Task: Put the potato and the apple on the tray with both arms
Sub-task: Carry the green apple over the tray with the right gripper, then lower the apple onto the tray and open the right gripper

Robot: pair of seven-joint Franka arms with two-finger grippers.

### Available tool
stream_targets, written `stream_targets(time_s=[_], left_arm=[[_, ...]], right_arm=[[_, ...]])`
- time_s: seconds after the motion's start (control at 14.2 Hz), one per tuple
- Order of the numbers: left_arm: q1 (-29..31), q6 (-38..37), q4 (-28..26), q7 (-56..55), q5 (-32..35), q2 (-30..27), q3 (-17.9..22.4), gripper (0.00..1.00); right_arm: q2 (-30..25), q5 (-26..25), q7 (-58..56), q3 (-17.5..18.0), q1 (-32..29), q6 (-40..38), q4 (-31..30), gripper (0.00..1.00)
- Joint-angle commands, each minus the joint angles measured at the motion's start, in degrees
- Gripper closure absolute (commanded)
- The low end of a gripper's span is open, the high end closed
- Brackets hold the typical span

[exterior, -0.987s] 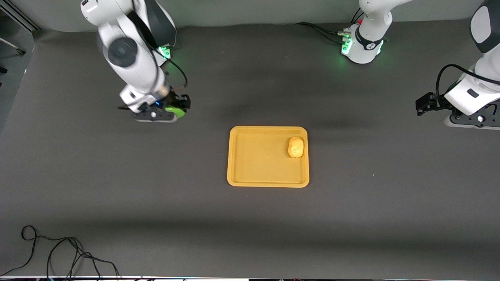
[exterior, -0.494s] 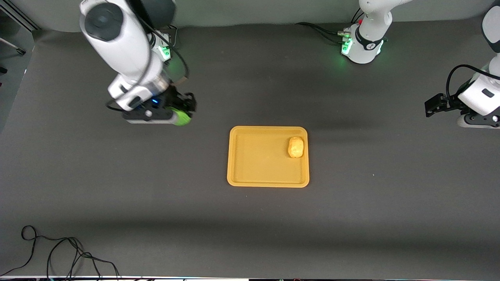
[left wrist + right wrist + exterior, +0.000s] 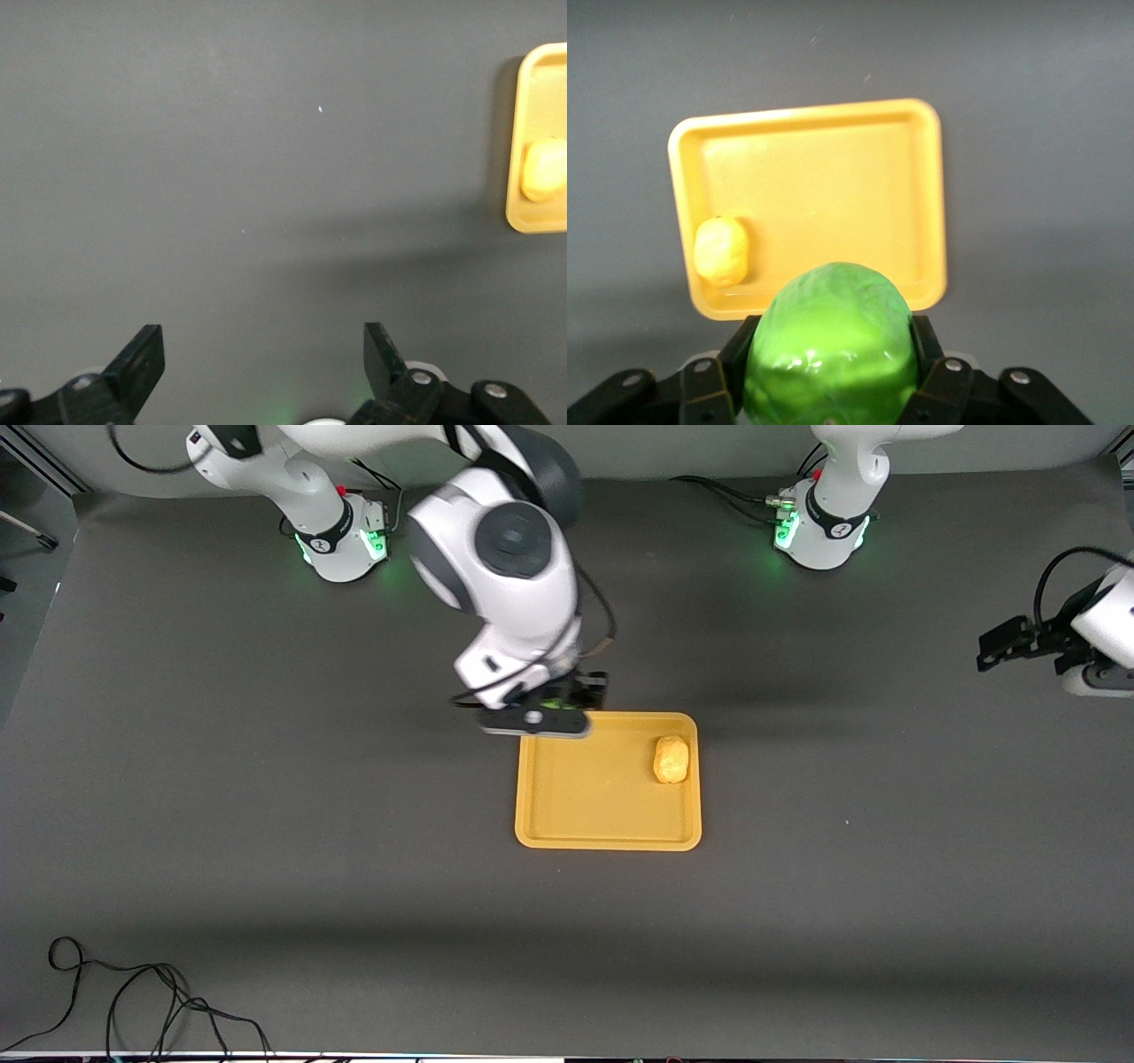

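Carrying the small bright green roundish apple [image 3: 827, 345] clamped in its fingers, the right pincer [image 3: 538, 716] has swung from the right arm's end of the desk [image 3: 266, 824] to hang over the rim of the flat rectangular yellow-orange plastic tray [image 3: 608, 834] farthest from the front camera. The small bumpy yellow-orange oval potato [image 3: 671, 759] already lies in the tray, toward the left arm's end, so most of the floor is free. The apple seems, as far as the front view lets me judge, barely over the rim. The left pincer [image 3: 266, 359] waits spread apart above bare desk.
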Motion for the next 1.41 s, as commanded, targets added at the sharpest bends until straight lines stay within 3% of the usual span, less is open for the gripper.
stream_targets(time_s=[0.0,0.35,0.92,0.99,1.06,1.34], left_arm=[[-3.58,-3.14,2.31,0.11,-0.09,-0.40,2.39,0.00],[-3.23,-3.24,3.55,0.46,0.62,0.74,2.39,0.00],[-3.58,1.59,4.77,0.10,0.88,1.63,2.30,0.00],[-3.84,0.73,4.78,0.11,0.88,1.54,2.21,0.00],[-3.84,0.11,4.78,0.54,0.97,1.45,2.04,0.00],[-4.02,-2.35,4.69,0.29,0.97,1.45,0.46,0.00]], right_arm=[[6.01,-0.01,1.95,0.78,0.39,1.80,4.86,0.49],[15.15,-0.36,1.95,0.60,0.65,10.42,4.42,0.49],[23.34,-3.70,4.59,0.43,1.45,20.27,4.24,0.49],[23.43,-3.70,4.50,0.43,1.45,20.62,4.15,0.38],[23.60,-3.79,4.50,0.43,1.36,20.72,3.89,0.01],[22.21,-3.79,4.50,0.34,1.27,19.76,3.89,0.00]])
